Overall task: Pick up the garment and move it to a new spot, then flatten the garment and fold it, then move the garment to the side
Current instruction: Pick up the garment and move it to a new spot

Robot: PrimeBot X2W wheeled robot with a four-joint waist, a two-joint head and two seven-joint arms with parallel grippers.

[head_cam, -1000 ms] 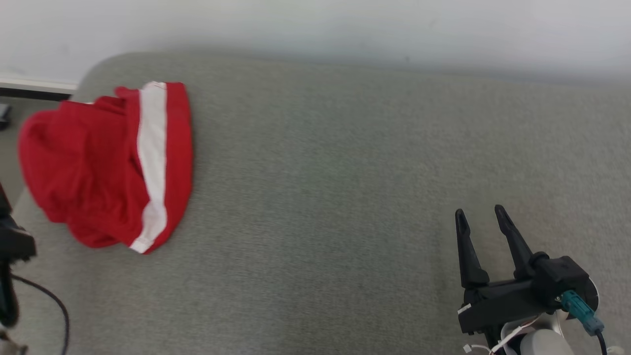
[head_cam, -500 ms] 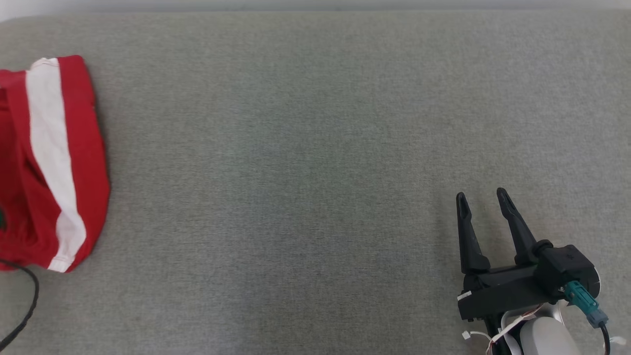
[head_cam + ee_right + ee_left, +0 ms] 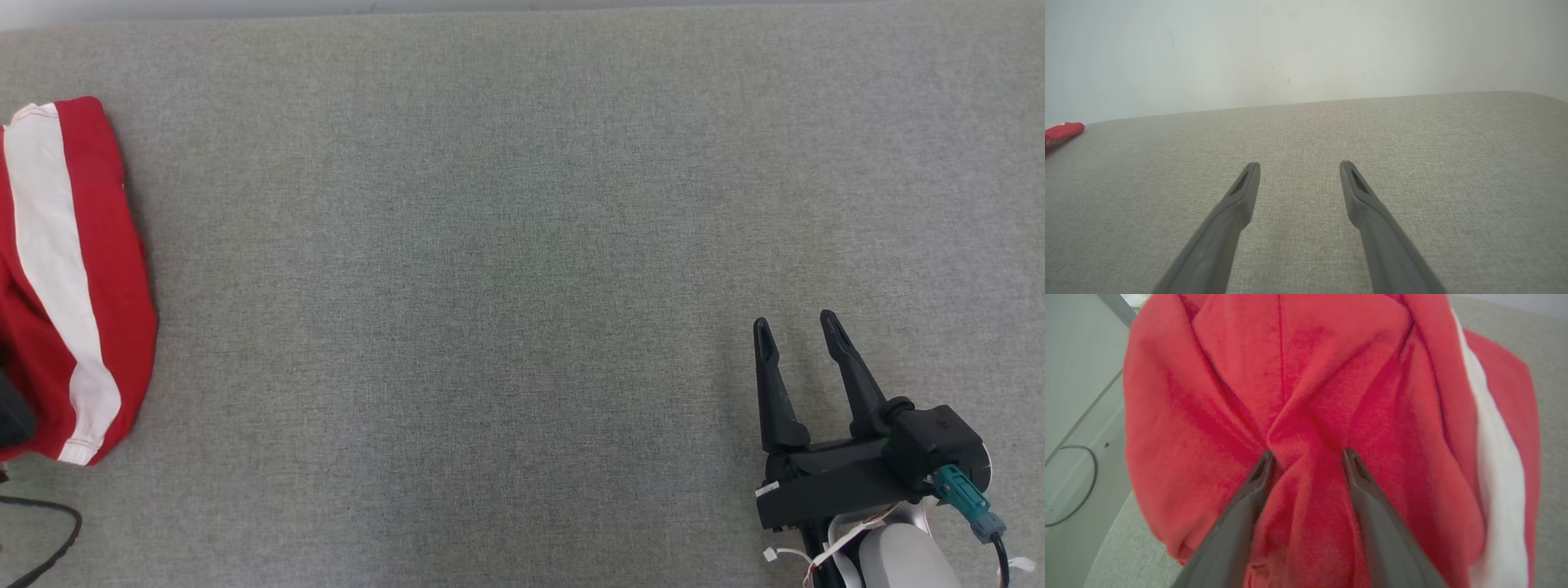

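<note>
Over at the far left, the red garment (image 3: 114,269) lies crumpled at the left end of the grey upholstered surface (image 3: 506,286), a broad white stripe (image 3: 49,269) running down its length; in the head view its left part runs off the picture's edge. A dark cable (image 3: 49,539) curls below the garment at the lower left corner of that view. From the left wrist view, the left end effector (image 3: 1306,455) is down on the garment (image 3: 1310,375), its two long fingers (image 3: 1249,490) spread wide with their tips pressed into the cloth and a raised ridge of red fabric standing between them; the cloth is not clamped. Past the garment's left side there is pale floor with another loop of cable (image 3: 1095,473). The middle of the surface is plain grey weave. Well apart from the garment, at the lower right, the right end effector (image 3: 796,322) hangs just over the surface, gaping wide with nothing in it. In its own wrist view (image 3: 1299,165) its fingers point across the surface towards a pale wall (image 3: 1306,49), with an edge of the garment (image 3: 1063,130) at the far left.
</note>
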